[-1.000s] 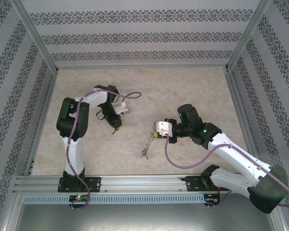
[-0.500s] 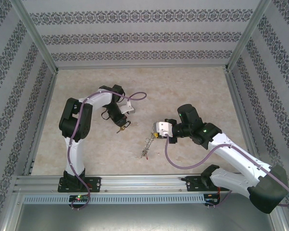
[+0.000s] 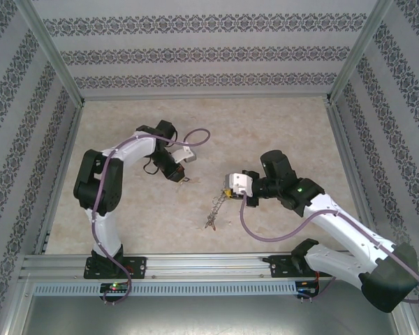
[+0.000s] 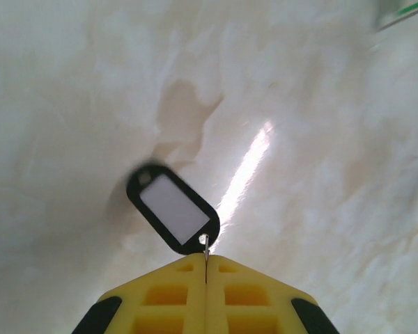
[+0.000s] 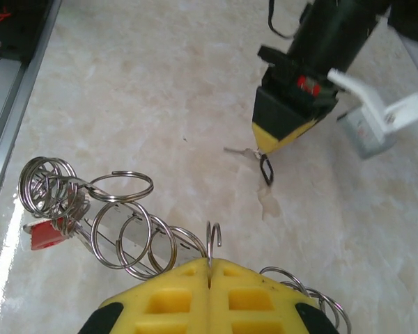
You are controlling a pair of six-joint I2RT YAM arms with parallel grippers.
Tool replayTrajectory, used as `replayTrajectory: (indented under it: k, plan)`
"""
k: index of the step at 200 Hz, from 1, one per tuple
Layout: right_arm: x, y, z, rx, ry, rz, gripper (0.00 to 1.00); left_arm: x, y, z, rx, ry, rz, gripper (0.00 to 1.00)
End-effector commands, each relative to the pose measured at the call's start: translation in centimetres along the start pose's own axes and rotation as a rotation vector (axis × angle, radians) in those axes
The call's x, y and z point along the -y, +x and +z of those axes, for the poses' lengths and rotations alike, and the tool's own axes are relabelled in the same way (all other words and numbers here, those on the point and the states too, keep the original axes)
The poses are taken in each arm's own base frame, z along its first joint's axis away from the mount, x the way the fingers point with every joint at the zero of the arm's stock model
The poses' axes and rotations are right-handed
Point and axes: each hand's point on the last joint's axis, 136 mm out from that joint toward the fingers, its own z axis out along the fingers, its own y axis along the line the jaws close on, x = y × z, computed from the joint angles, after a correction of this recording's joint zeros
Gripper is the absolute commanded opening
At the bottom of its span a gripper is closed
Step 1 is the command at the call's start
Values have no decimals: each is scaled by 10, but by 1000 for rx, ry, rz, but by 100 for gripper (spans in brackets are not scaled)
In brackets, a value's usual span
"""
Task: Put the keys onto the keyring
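My left gripper (image 4: 206, 259) is shut on a thin silver key; its black oval tag (image 4: 173, 209) with a white insert hangs just past the yellow fingertips, above the table. In the right wrist view the same gripper (image 5: 263, 149) shows the key (image 5: 238, 150) sticking out sideways and the tag (image 5: 266, 169) dangling edge-on. My right gripper (image 5: 210, 263) is shut on the keyring (image 5: 214, 242), a thin silver ring whose open hooked end stands up between the fingers. Several silver rings (image 5: 125, 233) and a red tag (image 5: 45, 235) trail from it. From above, the left gripper (image 3: 184, 177) and right gripper (image 3: 225, 192) are a short gap apart.
The ring cluster (image 3: 211, 211) hangs down from the right gripper toward the marbled table (image 3: 279, 125). Patterned walls close in the left, back and right sides. An aluminium rail (image 3: 209, 264) carrying both arm bases runs along the near edge.
The left gripper has closed on the key and carried it up and to the right, toward the right gripper. The right arm has barely moved.
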Motion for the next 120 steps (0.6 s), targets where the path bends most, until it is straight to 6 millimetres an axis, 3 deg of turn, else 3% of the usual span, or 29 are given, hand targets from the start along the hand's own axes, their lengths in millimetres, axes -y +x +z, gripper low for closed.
replayTrajectory:
  k: [1,51,78,120]
  plan:
    - [3,-17,-4,74,-15,56,0,20,-29,-32,151,49,65,0]
    - [7,-11,1,65,7,69,0,63,-65,-88,334,57,160,0]
    - [2,-17,1,111,-7,-5,0,97,-65,-95,346,107,246,0]
    - [3,-16,3,89,68,-201,0,130,-67,-108,378,161,300,0]
